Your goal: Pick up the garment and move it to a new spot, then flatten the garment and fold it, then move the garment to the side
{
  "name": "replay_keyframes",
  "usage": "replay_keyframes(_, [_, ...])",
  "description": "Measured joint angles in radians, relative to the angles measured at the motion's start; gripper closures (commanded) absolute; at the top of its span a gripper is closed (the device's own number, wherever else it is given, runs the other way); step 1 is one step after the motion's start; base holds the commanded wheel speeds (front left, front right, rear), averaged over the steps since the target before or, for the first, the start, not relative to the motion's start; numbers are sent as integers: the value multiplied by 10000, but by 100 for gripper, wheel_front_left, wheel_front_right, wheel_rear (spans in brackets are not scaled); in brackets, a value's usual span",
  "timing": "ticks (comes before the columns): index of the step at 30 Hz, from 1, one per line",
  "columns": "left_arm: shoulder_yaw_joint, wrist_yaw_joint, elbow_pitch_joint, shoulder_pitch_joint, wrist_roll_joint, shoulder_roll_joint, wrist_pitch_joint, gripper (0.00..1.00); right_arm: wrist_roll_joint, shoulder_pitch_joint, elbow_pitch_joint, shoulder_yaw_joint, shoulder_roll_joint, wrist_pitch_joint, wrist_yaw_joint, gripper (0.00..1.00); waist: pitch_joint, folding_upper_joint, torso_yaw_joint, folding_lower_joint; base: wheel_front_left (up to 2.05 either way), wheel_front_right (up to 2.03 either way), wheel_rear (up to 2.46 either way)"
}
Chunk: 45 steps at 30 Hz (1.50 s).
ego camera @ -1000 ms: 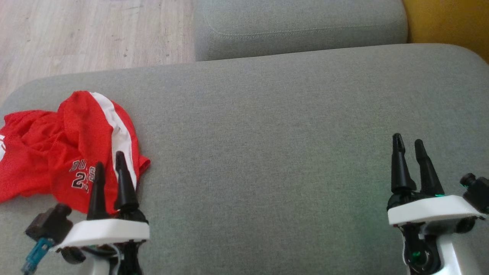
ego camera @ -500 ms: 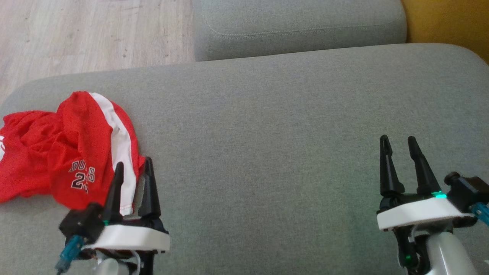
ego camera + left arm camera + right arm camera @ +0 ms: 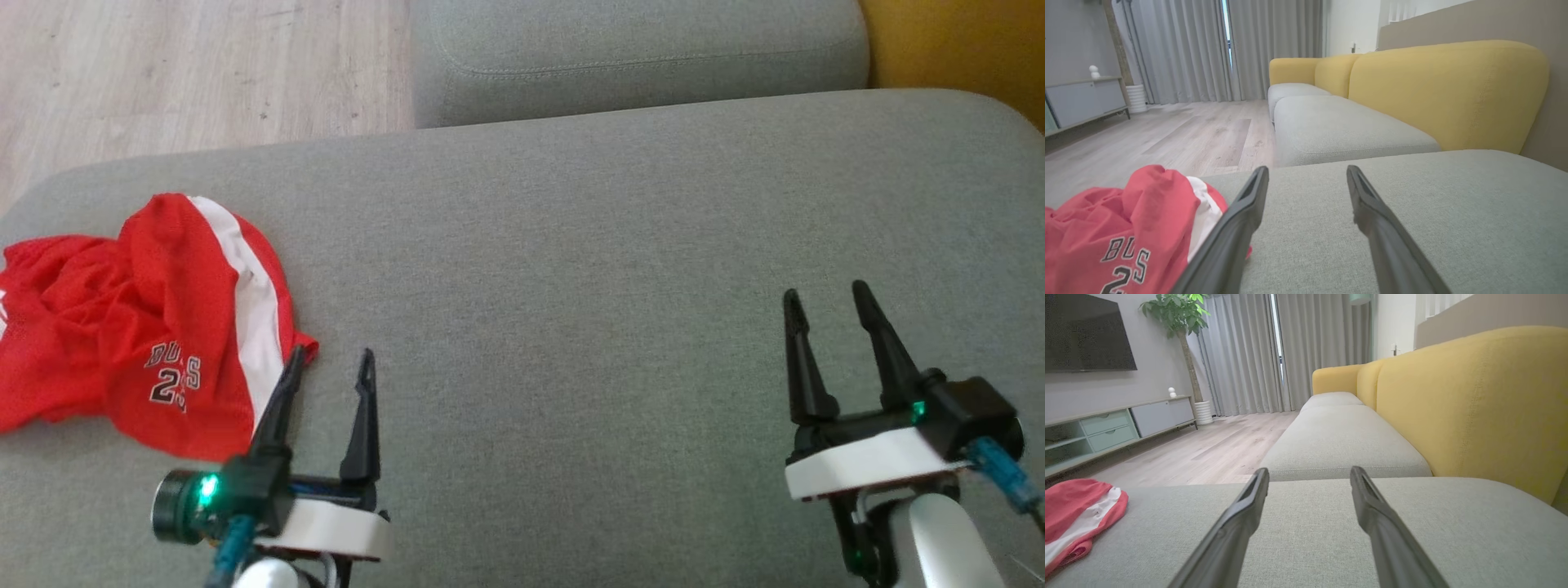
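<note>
Moved rightward off the garment (image 3: 155, 327), left hand (image 3: 333, 353) (released) has the crumpled heap just to its left on the sofa (image 3: 571, 245); right hand (image 3: 824, 290), also released, is well to its right.

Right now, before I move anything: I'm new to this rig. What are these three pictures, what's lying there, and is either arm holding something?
This is a wheeled robot with two arms, each ending in two long dark fingers. The wide picture comes from its head, looking down at a grey fabric sofa cushion. The other two come from wrist cameras looking along each arm's own fingers. A crumpled red mesh garment with a white stripe lies at the cushion's left end. The left gripper sits beside the garment's right edge, fingers spread, holding nothing. The right gripper is over bare cushion far to the right, also open and empty.
</note>
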<state>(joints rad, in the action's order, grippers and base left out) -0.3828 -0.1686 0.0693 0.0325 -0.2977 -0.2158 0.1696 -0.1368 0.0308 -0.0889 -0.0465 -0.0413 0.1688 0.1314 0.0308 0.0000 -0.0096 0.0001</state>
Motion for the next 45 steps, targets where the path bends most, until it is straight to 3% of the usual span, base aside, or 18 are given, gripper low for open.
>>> replay_keyframes(5, [-343, -441, 21, 94, 259, -132, 140, 0, 589, -1, 171, -127, -2, 134, 0, 0, 20, 0, -32, 0, 0, 0, 0])
replay_keyframes(9, [-213, -458, -410, 76, 21, -84, 297, 0, 562, -18, 311, -148, -4, 278, 0, 0, 6, 0, -43, 0, 0, 0, 0])
replay_keyframes(16, [807, 314, -846, -212, -69, 464, 522, 0, -573, -321, 372, -94, -8, 489, 0, 0, 0, 0, -6, 0, 0, 0, 0])
replay_keyframes(22, [1519, 1218, -698, -667, 546, 1047, 658, 0, -1716, -468, -267, -224, -10, 617, 0, 0, -39, 0, 36, -1, 0, 0, 0])
replay_keyframes(27, [1655, 1749, -226, -773, 1383, 1279, 828, 0, -1852, -467, -514, -414, -8, 796, 0, 0, -90, 0, 71, -1, 0, 0, 0])
replay_keyframes(45, [2123, 2305, -58, -778, 1847, 1603, 826, 0, -1885, -454, -736, -468, -10, 819, 0, 0, -201, 0, 79, -1, 0, 0, 0])
